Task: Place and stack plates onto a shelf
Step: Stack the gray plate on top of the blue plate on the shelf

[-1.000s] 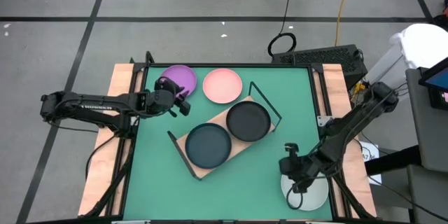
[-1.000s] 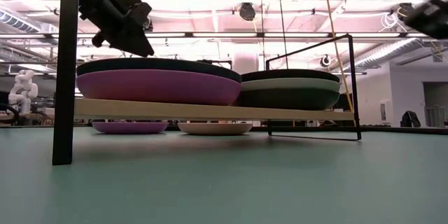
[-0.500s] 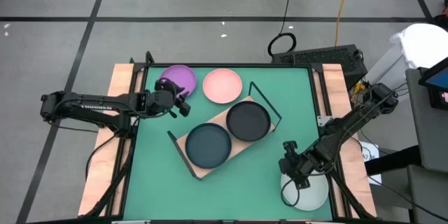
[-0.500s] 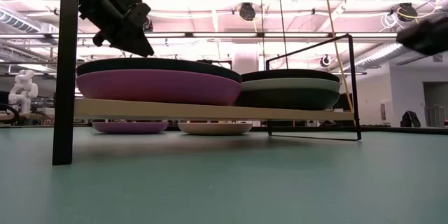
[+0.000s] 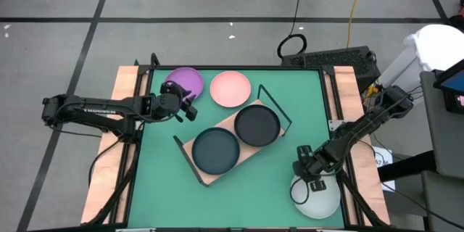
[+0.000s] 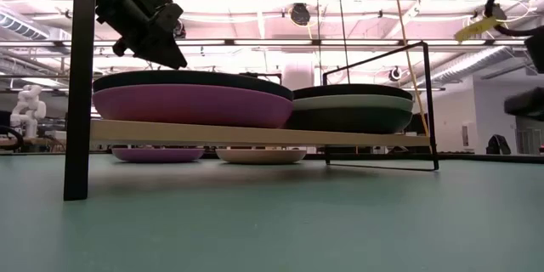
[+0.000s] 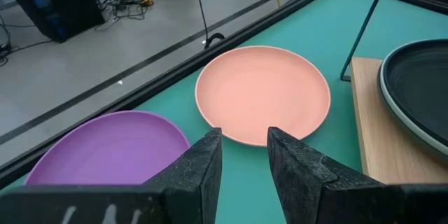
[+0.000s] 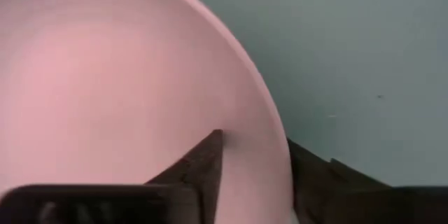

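The pale mint plate (image 5: 317, 199) lies flat near the table's near right corner. My right gripper (image 5: 314, 180) is open just over its far rim. In the right wrist view my right gripper (image 8: 255, 140) has one finger over the plate's inside and one outside the rim. The purple plate (image 5: 185, 80) and pink plate (image 5: 230, 88) lie flat at the far edge. My left gripper (image 5: 190, 109), open by a narrow gap (image 7: 243, 131), hovers beside the purple plate. The wooden shelf (image 5: 209, 176) carries two stacks, topped by a dark teal plate (image 5: 215, 150) and a black plate (image 5: 257, 125). My right gripper comes at the pale mint plate from above. Its fingers (image 8: 203, 171) stand on either side of the rim (image 8: 271, 136) on the plate's far side. I cannot tell whether they touch it. The plate lies flat on the table.
In the low view the shelf board (image 6: 255, 134) carries a purple plate under a dark one (image 6: 193, 102) and a stack of three (image 6: 353, 109). Black wire frames (image 6: 78, 85) stand at the shelf's ends. Green tabletop lies open near the near left corner (image 5: 167, 196).
My right gripper has come down toward the pale mint plate and shifted a little toward the table's right edge. The left arm and all plates have stayed where they were.
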You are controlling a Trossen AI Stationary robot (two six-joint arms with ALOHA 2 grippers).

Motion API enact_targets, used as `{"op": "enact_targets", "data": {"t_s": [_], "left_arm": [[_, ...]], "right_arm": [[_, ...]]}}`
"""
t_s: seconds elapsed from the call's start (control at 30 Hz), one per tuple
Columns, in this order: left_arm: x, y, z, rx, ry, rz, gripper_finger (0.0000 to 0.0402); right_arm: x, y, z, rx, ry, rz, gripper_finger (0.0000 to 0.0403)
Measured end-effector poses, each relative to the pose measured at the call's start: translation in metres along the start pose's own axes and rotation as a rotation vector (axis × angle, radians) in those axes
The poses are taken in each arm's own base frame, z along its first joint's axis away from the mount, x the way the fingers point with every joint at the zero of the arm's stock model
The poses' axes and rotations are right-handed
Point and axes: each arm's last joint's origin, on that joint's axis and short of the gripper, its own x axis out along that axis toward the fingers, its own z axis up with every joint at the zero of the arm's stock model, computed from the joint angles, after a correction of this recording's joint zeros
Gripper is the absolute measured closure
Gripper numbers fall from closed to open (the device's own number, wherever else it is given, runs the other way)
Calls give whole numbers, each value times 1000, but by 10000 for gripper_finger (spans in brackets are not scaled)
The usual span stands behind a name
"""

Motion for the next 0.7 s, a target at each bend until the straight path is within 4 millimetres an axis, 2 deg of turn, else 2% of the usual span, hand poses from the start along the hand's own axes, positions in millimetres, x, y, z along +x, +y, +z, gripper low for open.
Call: {"op": "enact_targets", "data": {"t_s": [0.23, 0.5, 0.7], "left_arm": [[0, 0, 0, -2, -1, 0, 279], [0, -2, 1, -25, 8, -59, 279], [-2, -7, 3, 41, 0, -138, 279]], "right_arm": [[2, 2, -2, -3, 19, 72, 387], [-1, 6, 4, 72, -49, 137, 392], [-16, 12, 14, 186, -126, 161, 400]]}}
